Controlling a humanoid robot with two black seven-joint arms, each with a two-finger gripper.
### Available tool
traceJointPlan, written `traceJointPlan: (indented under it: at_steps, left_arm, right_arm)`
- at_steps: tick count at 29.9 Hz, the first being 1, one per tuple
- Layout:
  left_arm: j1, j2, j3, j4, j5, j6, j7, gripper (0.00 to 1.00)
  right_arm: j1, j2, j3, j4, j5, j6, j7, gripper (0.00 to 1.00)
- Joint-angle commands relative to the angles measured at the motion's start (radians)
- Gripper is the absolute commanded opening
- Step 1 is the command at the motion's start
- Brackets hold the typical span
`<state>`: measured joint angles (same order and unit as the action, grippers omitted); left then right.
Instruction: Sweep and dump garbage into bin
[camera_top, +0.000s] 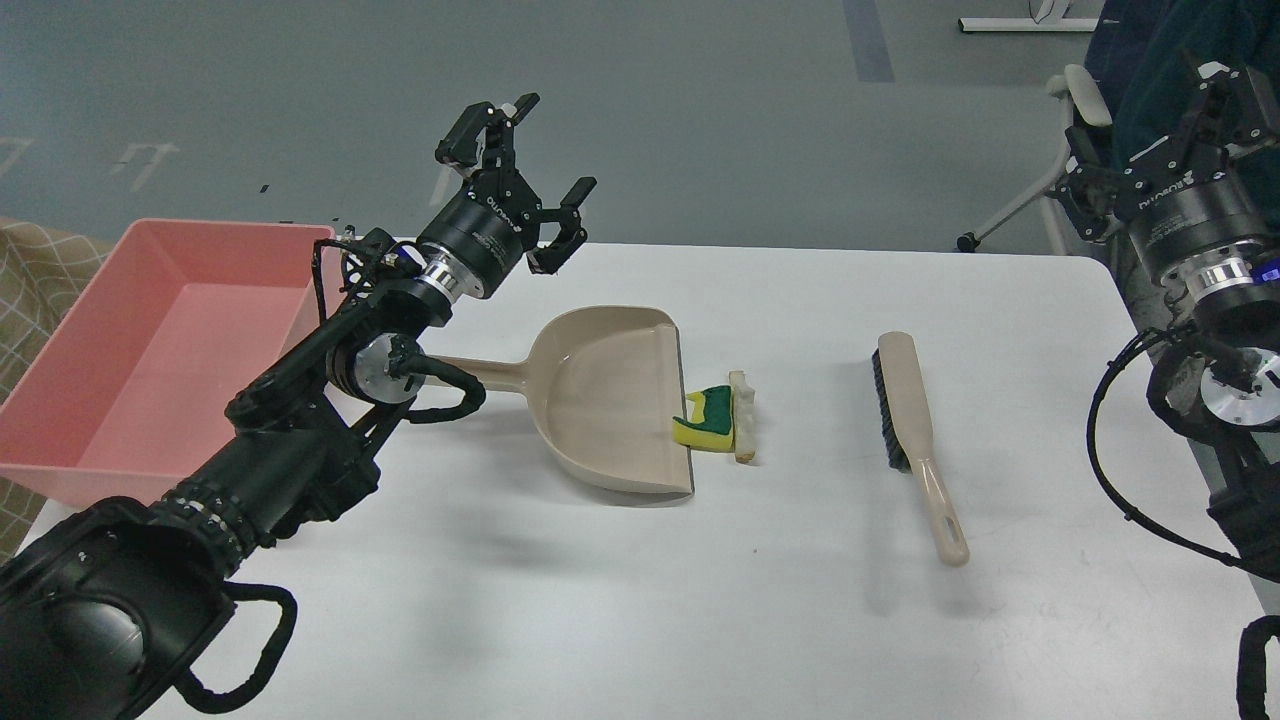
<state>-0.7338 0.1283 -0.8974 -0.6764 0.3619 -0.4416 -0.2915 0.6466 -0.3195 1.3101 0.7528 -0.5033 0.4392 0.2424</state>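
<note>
The garbage lies at the dustpan's open lip: a yellow sponge chunk with a green layer (706, 420) and a whitish crust piece (742, 415) touching its right side. The beige dustpan (600, 400) rests flat on the white table (760, 620), handle pointing left. The beige brush with black bristles (912, 435) lies to the right. The salmon-pink bin (160, 340) stands at the left edge, empty. My left gripper (522, 172) is raised above the table's far edge, open and holding nothing. My right gripper (1212, 95) is raised at the far right; its fingers are dark and hard to separate.
A white chair frame (1060, 140) stands beyond the table's far right corner. A checked cloth (40, 260) shows behind the bin. My left arm's forearm hangs over the dustpan handle and the bin's right wall.
</note>
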Motion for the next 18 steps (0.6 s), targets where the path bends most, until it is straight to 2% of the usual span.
traceJointPlan:
  at_steps: [1, 8, 10, 14, 18]
  left_arm:
    - [0.001, -0.001, 0.002, 0.012, 0.012, 0.006, 0.0, 0.99]
    - [-0.004, 0.008, 0.0, 0.014, 0.029, 0.004, 0.002, 0.99]
    - [-0.013, 0.007, 0.002, 0.018, 0.031, 0.015, 0.014, 0.99]
    - [-0.018, -0.006, -0.002, 0.023, 0.019, 0.064, 0.012, 0.99]
    - [-0.018, 0.004, 0.002, 0.015, 0.019, 0.066, 0.011, 0.99]
  right_arm:
    - [0.01, 0.005, 0.0, -0.001, 0.0, -0.002, -0.002, 1.0]
    - [0.016, 0.013, -0.002, -0.004, 0.0, -0.004, -0.002, 1.0]
    - [0.024, 0.011, -0.002, -0.007, 0.0, -0.004, -0.002, 1.0]
    - [0.024, 0.013, -0.003, -0.007, 0.0, -0.002, -0.002, 1.0]
    - [0.024, 0.013, -0.003, -0.006, 0.0, -0.004, -0.002, 1.0]
